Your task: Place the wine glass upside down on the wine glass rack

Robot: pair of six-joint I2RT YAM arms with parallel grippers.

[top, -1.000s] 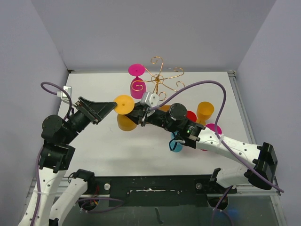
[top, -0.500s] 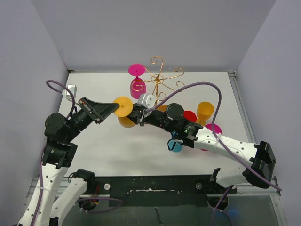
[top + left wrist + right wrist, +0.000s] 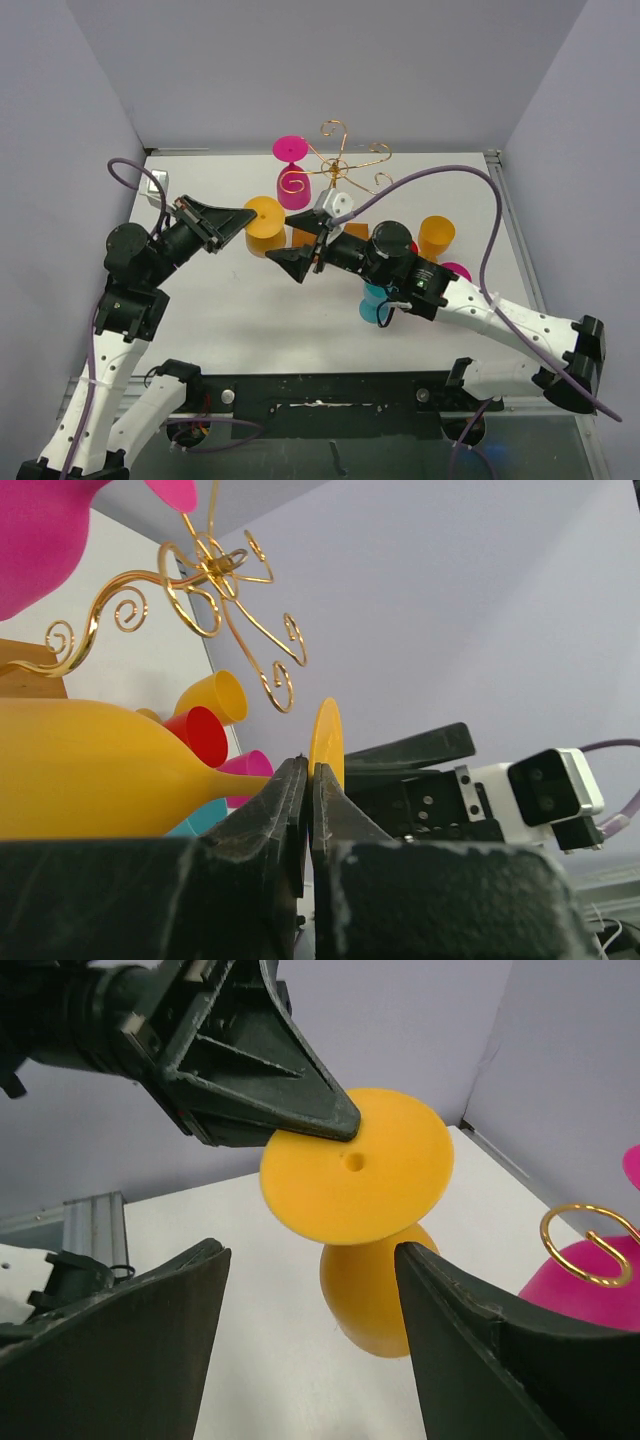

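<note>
Near the rack point(image 3: 334, 170), left fingers point(image 3: 238, 216) pinch wine glass point(image 3: 265, 218)

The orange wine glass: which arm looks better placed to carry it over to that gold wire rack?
Left. The left pincer is shut on the orange wine glass by the rim of its foot; the right pincer stands open, gripping nothing. The gold wire rack stands just beyond.

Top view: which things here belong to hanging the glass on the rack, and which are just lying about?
In the job:
orange wine glass, foot gripped by the left gripper
wine glass rack
open right gripper

Lying about:
magenta glass at the rack
spare orange glass
red glass
pink glass
blue glass
</note>
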